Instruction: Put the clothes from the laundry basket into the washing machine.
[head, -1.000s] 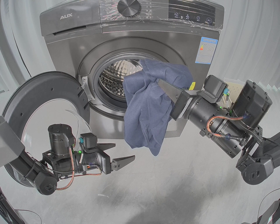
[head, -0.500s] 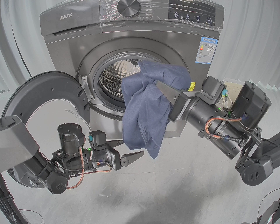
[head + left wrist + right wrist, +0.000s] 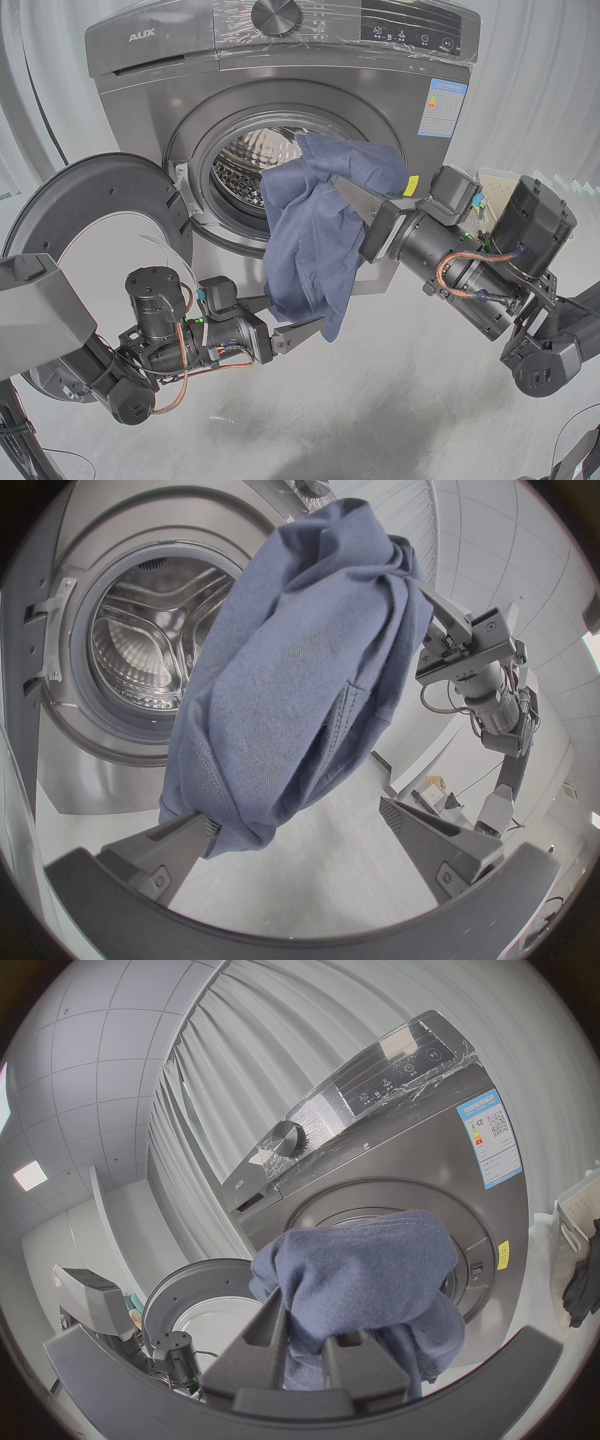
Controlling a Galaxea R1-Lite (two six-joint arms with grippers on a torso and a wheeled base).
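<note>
The right pincer [image 3: 340, 184] is shut tight on a blue cloth [image 3: 319, 225]. It holds the cloth up in front of the round mouth of the washing machine [image 3: 156, 106]. In the right wrist view the cloth [image 3: 362, 1266] bunches over that pincer [image 3: 306, 1329] and hides its tips.

The left pincer [image 3: 294, 312] is lower, but well above the floor [image 3: 375, 387], with its fingers spread wide. The bottom edge of the cloth hangs down between them. In the left wrist view one finger [image 3: 181, 842] touches the hem of the cloth [image 3: 294, 667]. The other finger is apart from it.

Behind the cloth is the shiny drum [image 3: 250, 156]. The cloth covers part of the drum, so I cannot tell if anything is inside. The round door [image 3: 81, 194] is swung open to the left.

The machine has small white letters on its drawer front [image 3: 142, 36]. A blue and white sticker [image 3: 442, 107] is at its top right corner, and its writing is too small to read. A small yellow sticker [image 3: 410, 185] sits beside the mouth. A knob [image 3: 275, 15] is at the top, cut off by the edge.

The pale laundry basket [image 3: 578, 1222] stands on the floor to the right of the machine. A dark cloth [image 3: 584, 1285] lies in it, partly cut off.
</note>
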